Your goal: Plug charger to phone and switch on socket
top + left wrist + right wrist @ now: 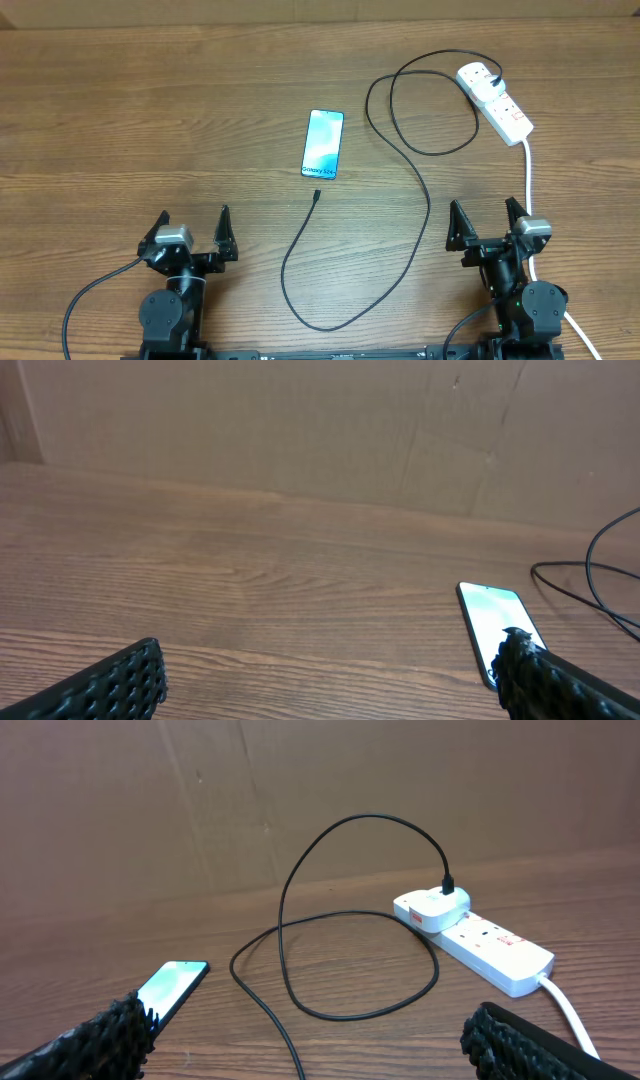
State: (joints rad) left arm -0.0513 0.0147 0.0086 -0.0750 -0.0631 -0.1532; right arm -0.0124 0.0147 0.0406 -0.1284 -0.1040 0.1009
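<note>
At lower left of the overhead view the left tool (192, 222) hovers over the wooden counter (120, 120) with its fingers spread wide and nothing between them. Its own camera shows the same open gap.

Right of it and higher, near the middle of the frame, the phone (323, 145) lies flat with its screen lit and the "Galaxy" text at the end nearer the arms. Just below that end, close to it but not touching, rests the connector tip (316, 196) of the charger (429, 210). From there the thin black cable runs down to a loop at the bottom centre, climbs up the right half of the frame and coils once more before the strip.

At lower right the right tool (483, 215) also stands open and empty, well apart from the cable.

At upper right sits the socket (497, 100), with its thick white cord (528, 180) trailing down past the right arm. In the right wrist view the charger's far end already goes into a white adapter (432, 910) seated in the strip. I cannot tell whether the switch is on.

My judgement is that no step is in hand yet and both parts of the task remain to be done. The next move calls for a fine pinch on the small tip, most likely by the left tool. The tip must then be lined up with the phone's near end, and the phone may need steadying so it does not slide.
</note>
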